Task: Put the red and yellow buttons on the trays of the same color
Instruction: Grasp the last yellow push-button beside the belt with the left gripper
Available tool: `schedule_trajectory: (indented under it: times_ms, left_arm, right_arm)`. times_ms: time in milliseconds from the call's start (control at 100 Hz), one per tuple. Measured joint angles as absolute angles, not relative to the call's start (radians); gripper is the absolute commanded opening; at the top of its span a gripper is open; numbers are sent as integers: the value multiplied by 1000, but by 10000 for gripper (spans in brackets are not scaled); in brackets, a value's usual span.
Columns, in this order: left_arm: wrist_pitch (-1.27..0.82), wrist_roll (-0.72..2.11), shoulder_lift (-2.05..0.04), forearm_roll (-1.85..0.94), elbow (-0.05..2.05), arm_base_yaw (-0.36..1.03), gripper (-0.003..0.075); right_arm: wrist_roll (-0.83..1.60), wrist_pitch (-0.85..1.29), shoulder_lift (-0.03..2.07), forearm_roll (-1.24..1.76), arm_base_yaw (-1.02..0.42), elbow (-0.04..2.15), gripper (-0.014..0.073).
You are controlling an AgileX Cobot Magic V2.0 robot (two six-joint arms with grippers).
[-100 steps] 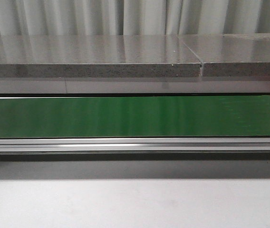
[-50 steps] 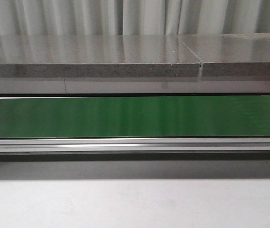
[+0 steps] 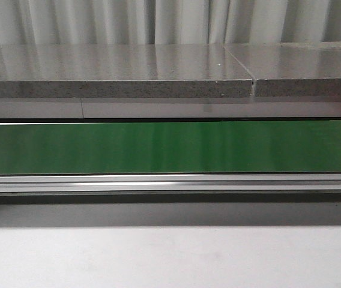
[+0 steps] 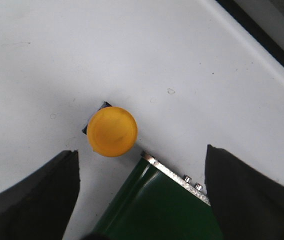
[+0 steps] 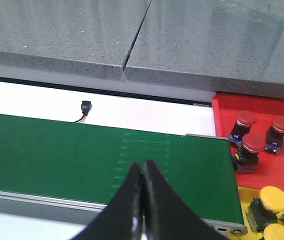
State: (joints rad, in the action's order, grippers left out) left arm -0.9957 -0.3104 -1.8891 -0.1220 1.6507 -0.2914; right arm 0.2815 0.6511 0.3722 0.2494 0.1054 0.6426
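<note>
A yellow button (image 4: 112,132) stands on the white table just off the end of the green belt (image 4: 157,210). My left gripper (image 4: 141,167) hangs open above it, the button lying ahead of the gap between its black fingers (image 4: 37,192). My right gripper (image 5: 143,169) is shut with nothing in it, above the green belt (image 5: 82,155). Beyond the belt's end, three red buttons (image 5: 253,145) sit on the red tray (image 5: 277,172) and several yellow buttons (image 5: 273,199) sit on the yellow tray (image 5: 243,201). Neither gripper shows in the front view.
The front view shows the green conveyor belt (image 3: 170,147) with its aluminium rail (image 3: 170,183), a grey stone counter (image 3: 116,69) behind and white table (image 3: 170,258) in front. A small black sensor (image 5: 85,106) with a cable sits behind the belt.
</note>
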Motion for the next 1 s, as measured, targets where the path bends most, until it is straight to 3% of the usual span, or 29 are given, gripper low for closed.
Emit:
schedule_trajectory:
  times_ms: [280, 830, 1000]
  left_arm:
    - [-1103, -342, -2021, -61, 1794, -291, 514]
    - [-1137, -344, -2140, -65, 1803, -291, 510]
    - [-1135, -344, -2146, -65, 1803, -291, 396]
  right_arm:
    - [281, 651, 372, 249, 105, 643, -66]
    - [281, 651, 372, 249, 105, 643, -66]
    - [281, 651, 372, 249, 105, 643, -66]
